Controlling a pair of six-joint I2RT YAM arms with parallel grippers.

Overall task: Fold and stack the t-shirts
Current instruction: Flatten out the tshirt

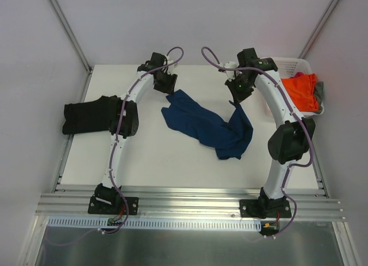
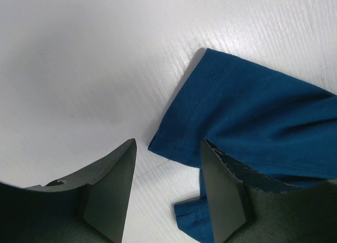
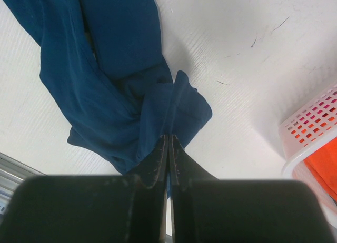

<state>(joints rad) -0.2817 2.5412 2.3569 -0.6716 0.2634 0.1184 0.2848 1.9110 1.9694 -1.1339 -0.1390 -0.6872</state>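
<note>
Our right gripper (image 3: pixel 167 141) has its jaws pinching a thin fold of the navy blue t-shirt (image 1: pixel 210 125), which lies crumpled mid-frame on the surface (image 1: pixel 172 162); our left gripper (image 2: pixel 168 143) hangs with jaws spread over a hem corner, gripping nothing. If we pull with the right alone, the slim pinch may slip or the cloth may bunch further.

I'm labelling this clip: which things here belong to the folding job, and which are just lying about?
Job: navy shirt, black shirt, orange shirt, right tool shut on the navy shirt, left tool open.
Lying about: basket, table.
</note>
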